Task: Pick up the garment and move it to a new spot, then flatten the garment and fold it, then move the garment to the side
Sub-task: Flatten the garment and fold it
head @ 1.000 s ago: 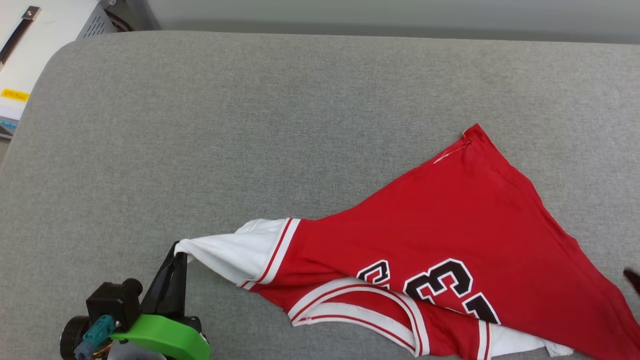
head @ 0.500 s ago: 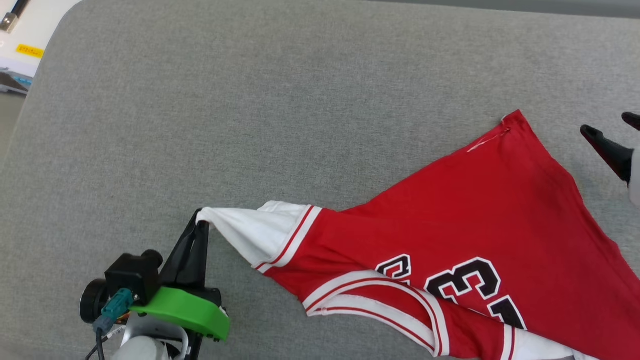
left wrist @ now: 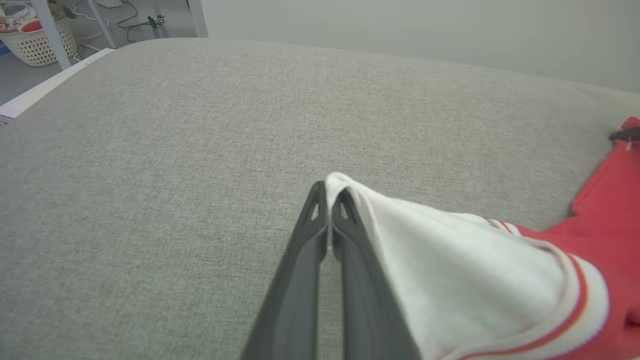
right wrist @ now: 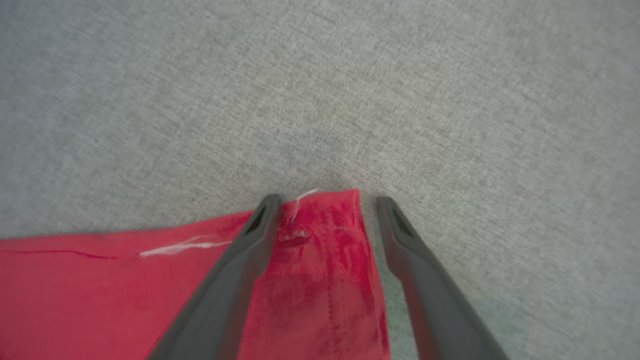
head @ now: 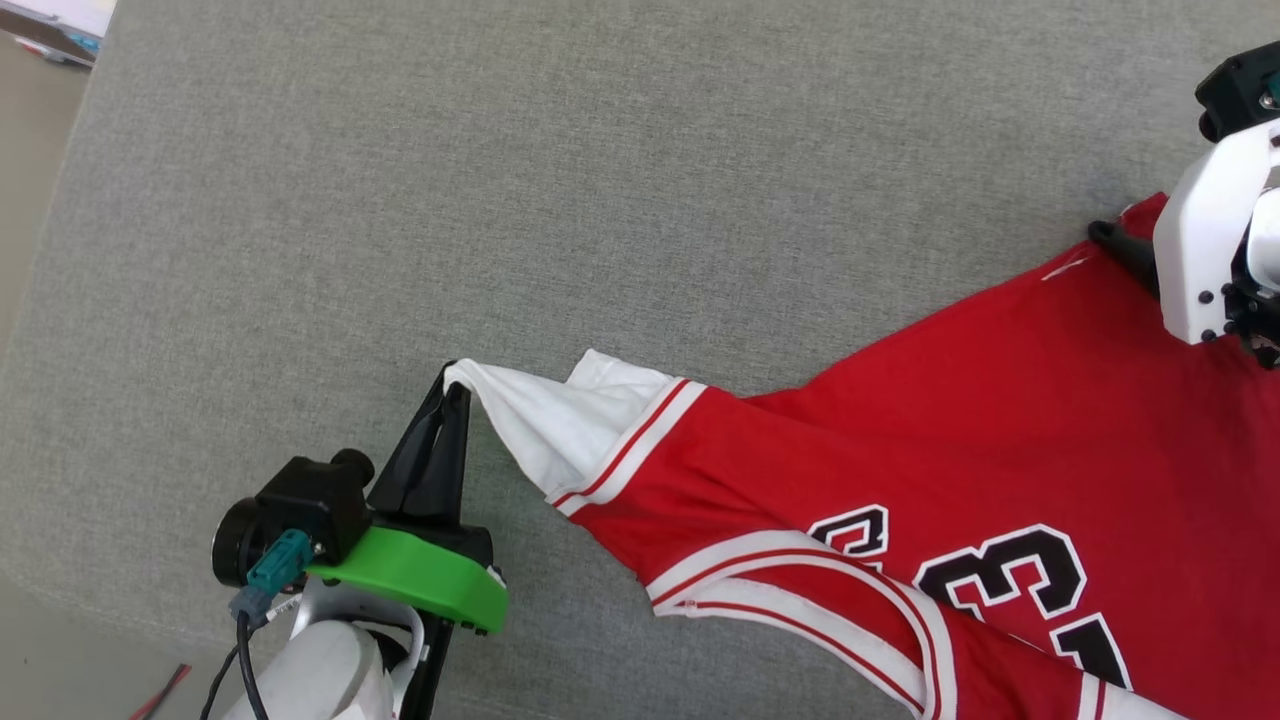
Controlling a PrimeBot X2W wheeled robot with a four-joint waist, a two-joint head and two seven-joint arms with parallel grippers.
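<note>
The garment (head: pixel 960 440), a red jersey with white sleeves and black numerals, lies spread across the right half of the grey surface (head: pixel 560 200). My left gripper (head: pixel 455 378) is shut on the tip of its white sleeve (left wrist: pixel 450 260), pulling that sleeve out to the left. In the left wrist view the left gripper (left wrist: pixel 327 187) pinches the sleeve edge. My right gripper (right wrist: pixel 327 200) stands open over the far red corner of the garment (right wrist: pixel 320 260), one finger on the cloth, the other just past its edge. In the head view, one dark fingertip (head: pixel 1115 240) of the right gripper shows at that corner.
The grey padded surface stretches free to the left and far side of the garment. Its left edge (head: pixel 60 230) drops to the floor. A white basket (left wrist: pixel 37 40) and table legs stand beyond the surface in the left wrist view.
The head camera has shifted, so the whole scene slid right and up. My right gripper has come in from the right onto the garment's far red corner. The left gripper still holds the sleeve.
</note>
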